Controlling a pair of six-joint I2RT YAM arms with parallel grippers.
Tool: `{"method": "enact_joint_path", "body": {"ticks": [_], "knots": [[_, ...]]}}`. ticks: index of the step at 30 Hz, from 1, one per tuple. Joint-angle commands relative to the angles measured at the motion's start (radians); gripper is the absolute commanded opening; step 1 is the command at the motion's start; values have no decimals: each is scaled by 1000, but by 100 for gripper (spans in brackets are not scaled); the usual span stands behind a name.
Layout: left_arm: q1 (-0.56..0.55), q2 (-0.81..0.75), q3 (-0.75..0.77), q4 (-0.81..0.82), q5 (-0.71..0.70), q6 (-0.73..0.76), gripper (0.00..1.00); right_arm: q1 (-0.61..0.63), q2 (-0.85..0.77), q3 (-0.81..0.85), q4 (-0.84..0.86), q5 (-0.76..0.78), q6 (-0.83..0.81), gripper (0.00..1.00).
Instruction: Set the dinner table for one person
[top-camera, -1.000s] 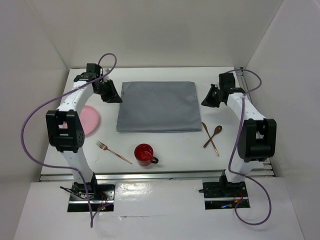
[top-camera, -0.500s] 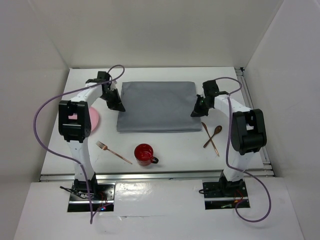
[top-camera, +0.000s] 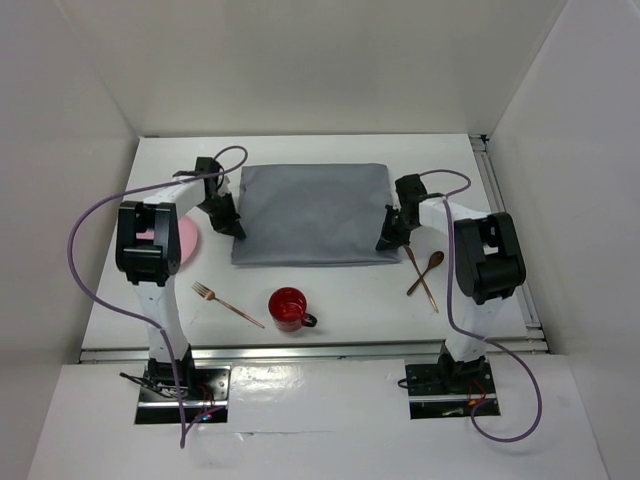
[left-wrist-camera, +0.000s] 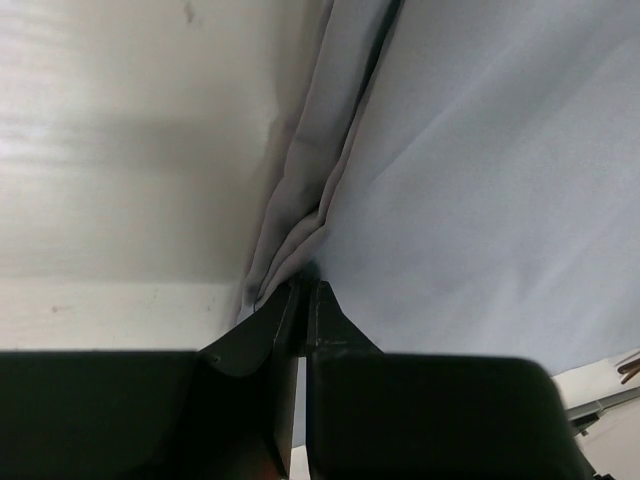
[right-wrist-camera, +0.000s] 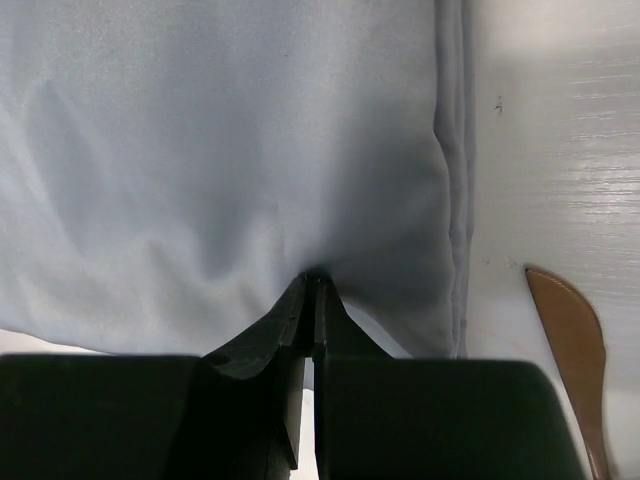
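The left fingers are pinching the folded left edge of the grey cloth, and the right fingers are clamping its right side. Both pairs are pressed together on fabric. The white dinner table is spreading beneath them, carrying the cloth. Between the pairs, nearer the bases, a red mug is standing upright, only red showing inside. A pink plate is lying just outside the left fingers.
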Motion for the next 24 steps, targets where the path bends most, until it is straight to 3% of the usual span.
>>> {"method": "enact_joint_path", "body": {"ticks": [1, 7, 11, 12, 13, 16, 17, 20, 24], "knots": [[17, -28, -89, -21, -83, -10, 3, 25, 1, -55, 18, 9, 5, 0], [36, -100, -124, -11, -92, -30, 6, 34, -33, -64, 6, 19, 5, 0], [36, -154, -63, -47, -117, -30, 32, 43, -99, 8, -43, 19, -15, 0], [36, -165, -45, -63, -132, -21, 44, 56, -117, 28, -66, 28, -26, 0], [36, -175, -23, -80, -141, -21, 50, 56, -134, 51, -80, 29, -26, 6], [46, -243, 33, -112, -141, -21, 56, 80, -203, 138, -115, 29, -35, 29], [46, -266, 34, -123, -141, -21, 56, 94, -220, 155, -129, 29, -35, 51], [75, -358, 22, -132, -141, -30, 56, 155, -295, 208, -140, 6, -66, 78], [103, -491, -81, -132, -167, -54, 61, 320, -304, 218, -176, 7, -106, 91]]}}
